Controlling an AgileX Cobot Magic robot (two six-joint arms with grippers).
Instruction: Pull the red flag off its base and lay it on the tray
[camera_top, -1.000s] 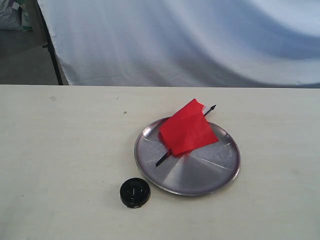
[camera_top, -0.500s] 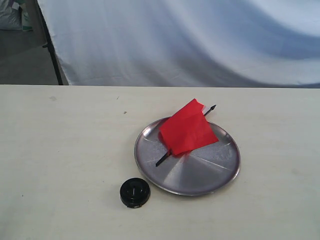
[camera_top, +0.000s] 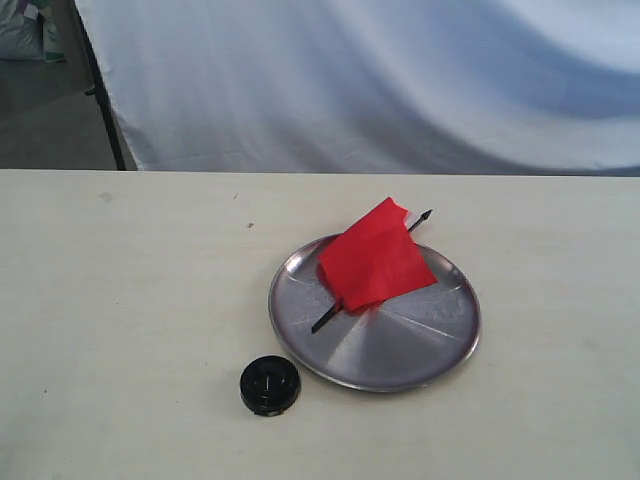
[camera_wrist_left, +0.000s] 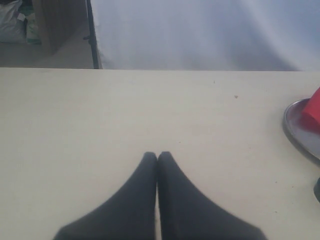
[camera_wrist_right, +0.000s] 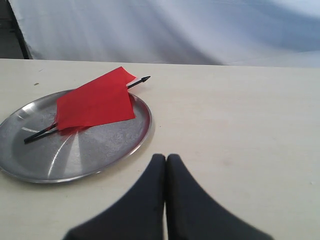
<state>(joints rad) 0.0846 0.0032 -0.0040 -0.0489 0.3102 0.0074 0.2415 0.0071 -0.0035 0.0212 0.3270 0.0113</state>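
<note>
No readable text, labels or numbers (any view).

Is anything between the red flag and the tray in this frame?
Nothing visible. The red flag already lies on the tray, its pointed tip overhanging the rim. The base stands apart on the table.

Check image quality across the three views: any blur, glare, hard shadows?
Exterior view: soft, even light, in focus; the tray shows a mild sheen, no blown-out glare; the base casts a faint shadow. Left wrist view: the closed left pincer is blurred. Right wrist view: the right pincer is blurred too, the red flag sharp.
</note>
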